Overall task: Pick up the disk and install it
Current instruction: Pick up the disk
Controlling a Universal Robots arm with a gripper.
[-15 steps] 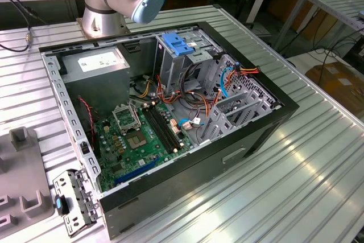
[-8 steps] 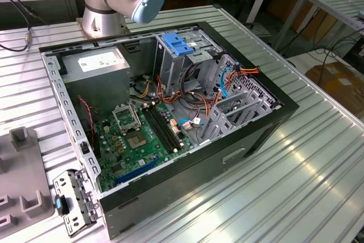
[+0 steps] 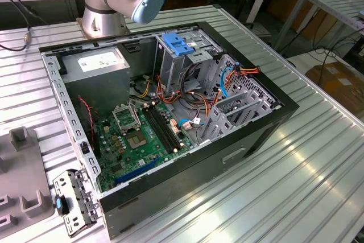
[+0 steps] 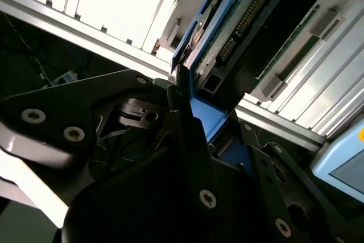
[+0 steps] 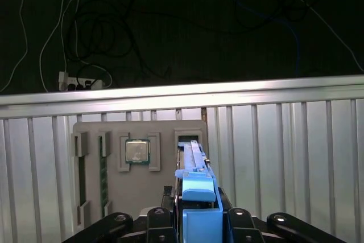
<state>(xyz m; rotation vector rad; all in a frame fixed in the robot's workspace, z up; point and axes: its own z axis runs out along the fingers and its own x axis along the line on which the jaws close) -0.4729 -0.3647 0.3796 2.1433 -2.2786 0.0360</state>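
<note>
In the first wrist view the disk (image 5: 195, 166) stands on edge between my gripper's (image 5: 196, 220) black fingers, with its blue carrier rail facing the camera. Its far end is at a slot of the grey parts tray (image 5: 148, 197); I cannot tell whether it still rests there. In the second wrist view the disk's (image 4: 242, 18) connector end and circuit board show, and a dark finger (image 4: 185, 112) presses against the blue rail. The gripper looks shut on the disk. The open computer case (image 3: 256, 135) lies on the ribbed metal table in the exterior view.
The tray also carries a processor chip (image 5: 137, 151) and memory sticks (image 5: 104, 169). Inside the case are the motherboard (image 3: 142, 140), a grey power-supply box (image 3: 96, 64), a tall metal cage with a blue bracket (image 3: 179, 44), a lower drive cage (image 3: 239, 106) and loose cables. The arm's base (image 3: 105, 21) stands behind the case.
</note>
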